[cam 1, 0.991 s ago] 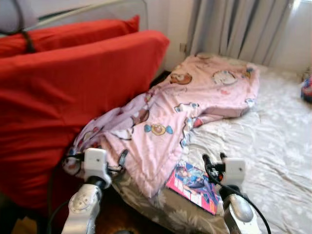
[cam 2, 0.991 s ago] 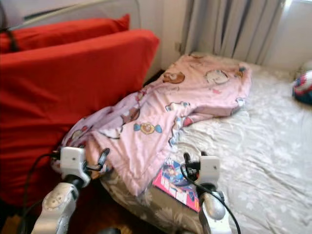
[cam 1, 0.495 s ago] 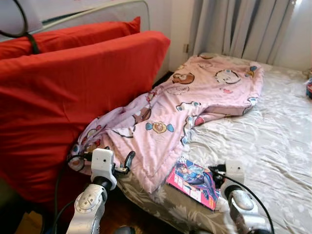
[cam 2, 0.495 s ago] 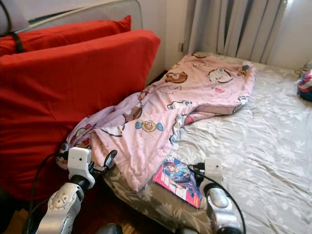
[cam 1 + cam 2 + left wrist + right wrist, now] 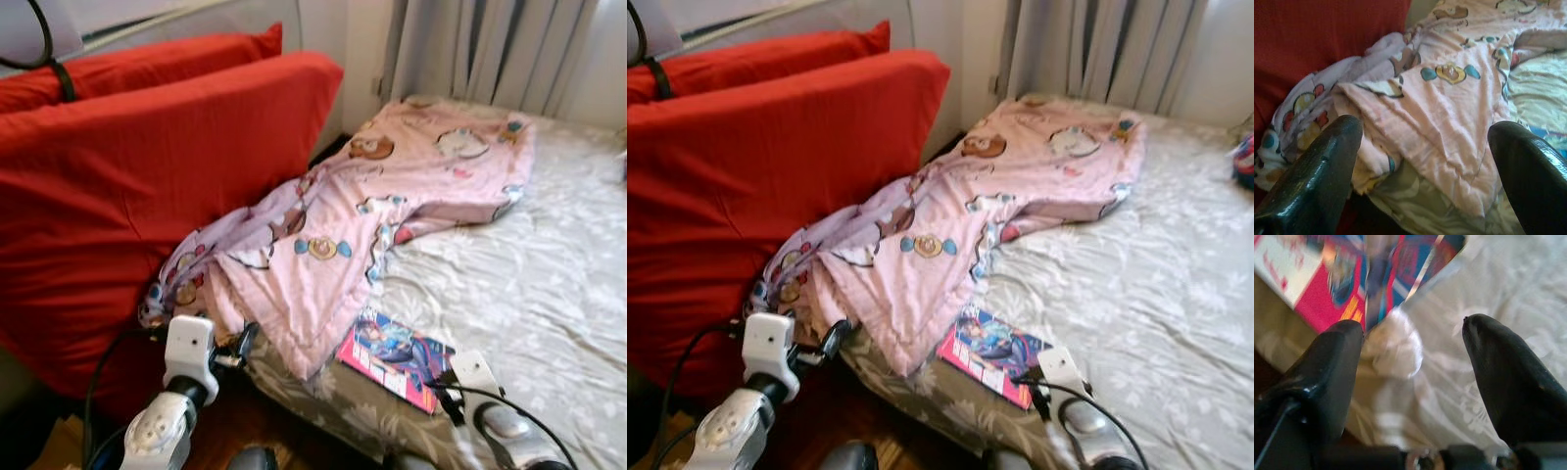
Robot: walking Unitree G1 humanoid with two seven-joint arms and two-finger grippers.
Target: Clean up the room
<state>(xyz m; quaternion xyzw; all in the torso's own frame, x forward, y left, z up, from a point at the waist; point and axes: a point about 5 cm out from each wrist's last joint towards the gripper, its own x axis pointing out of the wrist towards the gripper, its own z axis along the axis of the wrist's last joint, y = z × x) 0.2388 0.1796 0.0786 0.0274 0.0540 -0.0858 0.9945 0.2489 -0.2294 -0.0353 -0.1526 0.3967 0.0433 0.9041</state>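
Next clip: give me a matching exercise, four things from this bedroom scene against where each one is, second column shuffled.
1. pink blanket
2. comic book
3. red cushion
4. curtain

a. standing beside the bed, on the robot's left
b. hanging behind the far end of the bed
c. flat on the sheet, near the bed's edge
d. spread across the bed, spilling over its edge

Pairs: 1-d, 2-c, 3-a, 4-b

- Pink blanket point(image 5: 392, 206) with cartoon animals and blue-yellow candy prints
- Plain red cushions point(image 5: 127, 166)
- Grey bedsheet point(image 5: 529, 284), pale floral pattern
- Magenta, blue and white book point(image 5: 397, 357)
- Grey curtains point(image 5: 490, 49)
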